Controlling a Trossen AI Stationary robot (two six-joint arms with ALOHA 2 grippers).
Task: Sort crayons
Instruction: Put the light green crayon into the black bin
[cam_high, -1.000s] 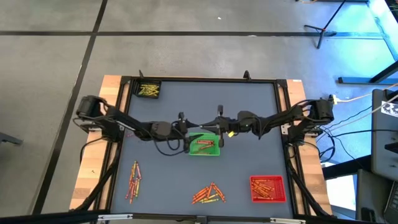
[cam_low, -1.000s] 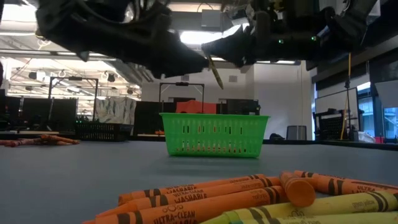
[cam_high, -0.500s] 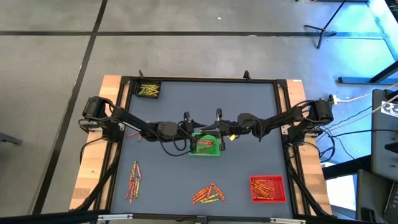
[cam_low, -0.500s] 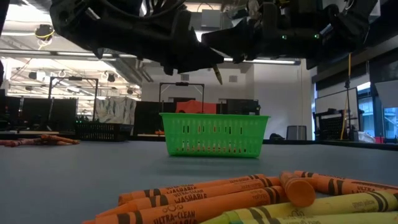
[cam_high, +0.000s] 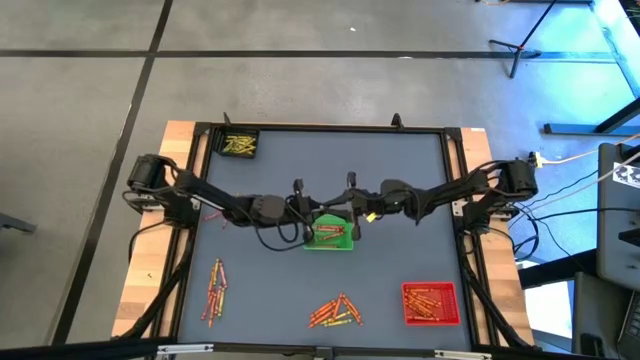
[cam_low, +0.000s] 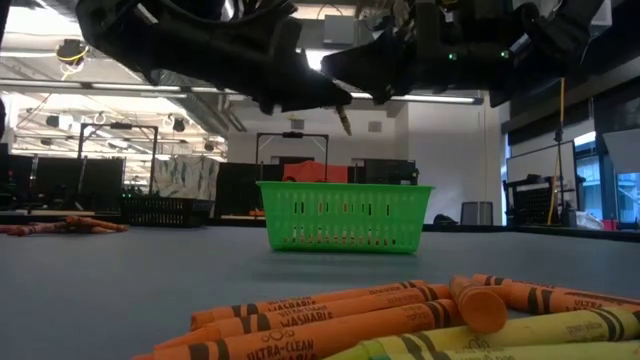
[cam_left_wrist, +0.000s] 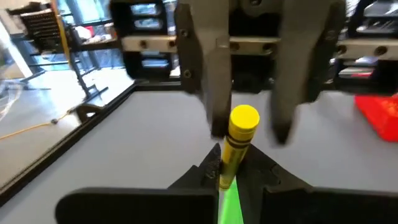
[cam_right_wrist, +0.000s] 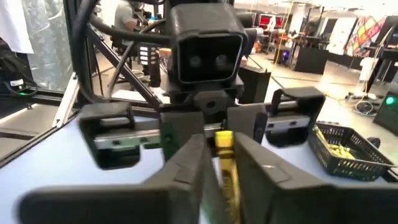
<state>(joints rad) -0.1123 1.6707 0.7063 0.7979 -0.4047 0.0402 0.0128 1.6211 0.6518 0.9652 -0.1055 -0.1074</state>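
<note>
A yellow crayon (cam_left_wrist: 236, 140) hangs in the air above the green basket (cam_high: 330, 236) at the table's middle. In the low view its pointed tip (cam_low: 344, 122) slants down over the basket (cam_low: 345, 215). My left gripper (cam_left_wrist: 221, 177) comes from the table's left and is shut on the crayon. My right gripper (cam_right_wrist: 224, 171) faces it from the right. It is open, with one finger (cam_left_wrist: 216, 99) on each side of the crayon's flat end. More crayons lie in loose piles (cam_high: 335, 312) (cam_high: 215, 292) near the table's front. My left gripper pinches the crayon's wrapped body (cam_left_wrist: 225, 167) between its two fingertips, coming roughly level from the table's left. The flat yellow end (cam_left_wrist: 244, 118) sticks out past the fingers toward my right gripper. The crayon is held slanted, clear above the green basket.
A black basket (cam_high: 239, 146) with yellow crayons stands at the far left corner. A red tray (cam_high: 430, 303) with crayons sits at the near right. The green basket holds some red crayons. The table is framed by a dark rail (cam_high: 320, 128).
My left gripper has moved toward the table's right, up to my right gripper above the green basket, and has taken hold of the crayon. The crayon has stayed in about the same place over the basket.
</note>
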